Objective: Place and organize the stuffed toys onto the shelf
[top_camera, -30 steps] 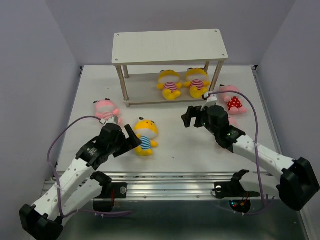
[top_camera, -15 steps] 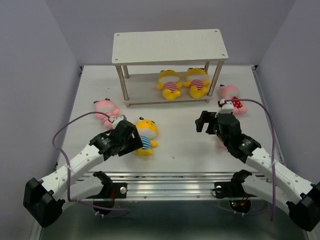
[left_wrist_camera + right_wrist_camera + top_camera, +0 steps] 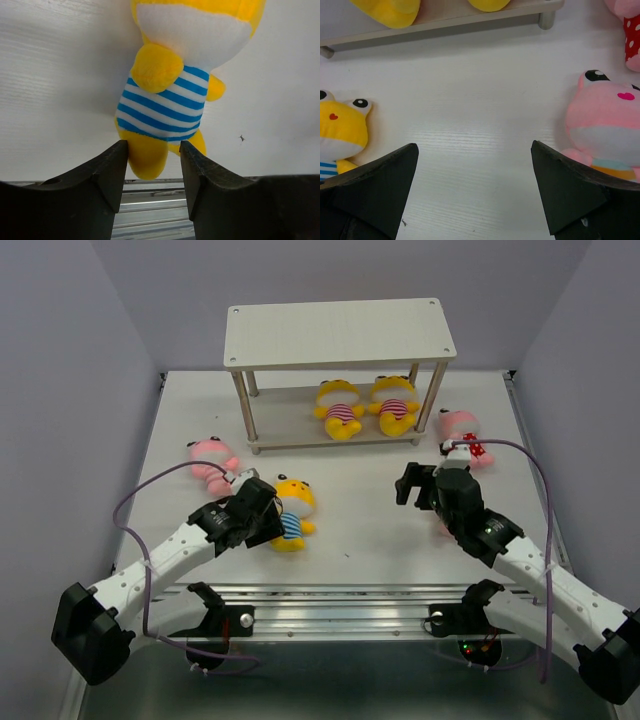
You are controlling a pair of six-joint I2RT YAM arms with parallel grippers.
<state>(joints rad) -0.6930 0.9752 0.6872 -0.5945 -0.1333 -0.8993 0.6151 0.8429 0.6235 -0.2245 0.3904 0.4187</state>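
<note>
Left gripper (image 3: 150,148) half-closed about the feet of the blue-striped yellow toy (image 3: 161,107), low centre by the table's near edge, clamped or not impossible to tell, right gripper (image 3: 474,150) gaping wide, holding nothing, bare table (image 3: 470,100) beneath, pink toy (image 3: 605,117) at right, shelf (image 3: 340,330) upper centre.

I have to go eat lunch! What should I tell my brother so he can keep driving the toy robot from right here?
Left gripper: jaws either side of the blue-striped yellow toy's legs on the table; firm grip not clear.
Right gripper: open, holding nothing, above the table.
Done: two pink-striped yellow toys lie on the shelf's lower board.
Left: the blue-striped one, left pink toy, polka-dot pink toy beside the shelf, pink toy near the right gripper.
</note>
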